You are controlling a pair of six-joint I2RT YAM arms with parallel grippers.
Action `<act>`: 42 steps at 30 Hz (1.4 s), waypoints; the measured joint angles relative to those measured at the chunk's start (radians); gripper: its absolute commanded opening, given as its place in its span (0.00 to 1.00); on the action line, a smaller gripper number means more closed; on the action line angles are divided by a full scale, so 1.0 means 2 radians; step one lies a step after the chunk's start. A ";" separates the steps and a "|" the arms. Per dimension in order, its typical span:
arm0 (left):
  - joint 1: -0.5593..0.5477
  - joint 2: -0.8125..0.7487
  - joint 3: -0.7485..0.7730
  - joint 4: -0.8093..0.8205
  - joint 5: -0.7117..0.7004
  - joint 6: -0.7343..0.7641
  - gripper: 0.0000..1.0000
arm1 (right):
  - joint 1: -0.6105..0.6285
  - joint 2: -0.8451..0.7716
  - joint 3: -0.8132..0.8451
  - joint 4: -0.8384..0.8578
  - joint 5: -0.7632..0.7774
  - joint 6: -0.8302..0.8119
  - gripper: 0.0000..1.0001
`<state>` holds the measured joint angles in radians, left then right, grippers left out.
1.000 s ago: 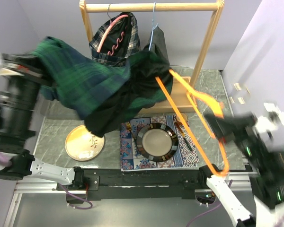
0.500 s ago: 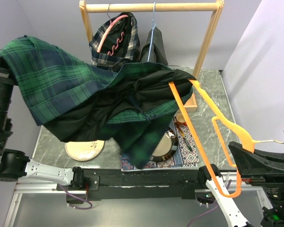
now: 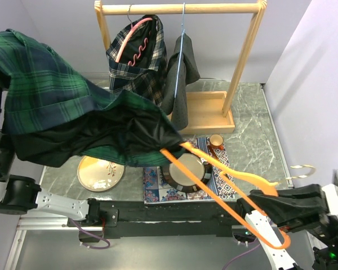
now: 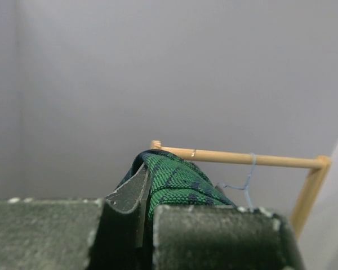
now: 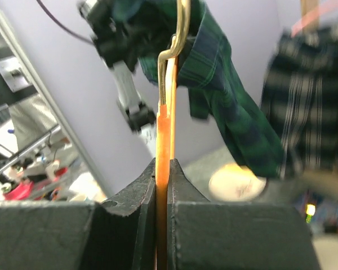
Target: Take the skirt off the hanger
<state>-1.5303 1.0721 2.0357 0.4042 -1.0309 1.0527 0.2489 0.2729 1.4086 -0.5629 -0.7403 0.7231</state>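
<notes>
The green plaid skirt with black lining hangs high over the left of the table. My left gripper is shut on a fold of the skirt; in the top view the cloth hides it. My right gripper is at the near right, shut on the orange hanger. The right wrist view shows the hanger between the closed jaws. The hanger's far end meets the skirt's lower edge over the plate. I cannot tell whether it is still inside the cloth.
A wooden rack at the back holds a checked garment on a pink hanger and a grey garment on a blue hanger. Below are a dark plate on a patterned mat, a yellow plate and a small cup.
The left arm has pulled the skirt up and to the left. The right gripper has drawn the hanger down toward the near right, so most of the hanger is now bare.
</notes>
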 measured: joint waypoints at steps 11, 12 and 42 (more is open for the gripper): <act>0.000 0.057 -0.011 0.122 -0.042 0.188 0.01 | 0.000 0.009 0.015 -0.172 -0.052 -0.068 0.00; 0.000 0.060 -0.012 0.135 -0.042 0.203 0.01 | 0.000 0.009 0.015 -0.180 -0.055 -0.075 0.00; -0.154 0.111 0.067 0.457 0.068 0.465 0.01 | 0.000 0.029 0.036 -0.106 0.131 -0.037 0.00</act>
<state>-1.8389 1.2942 2.1700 1.3182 -0.8955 1.9827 0.2481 0.3309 1.4807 -0.7742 -0.4778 0.6487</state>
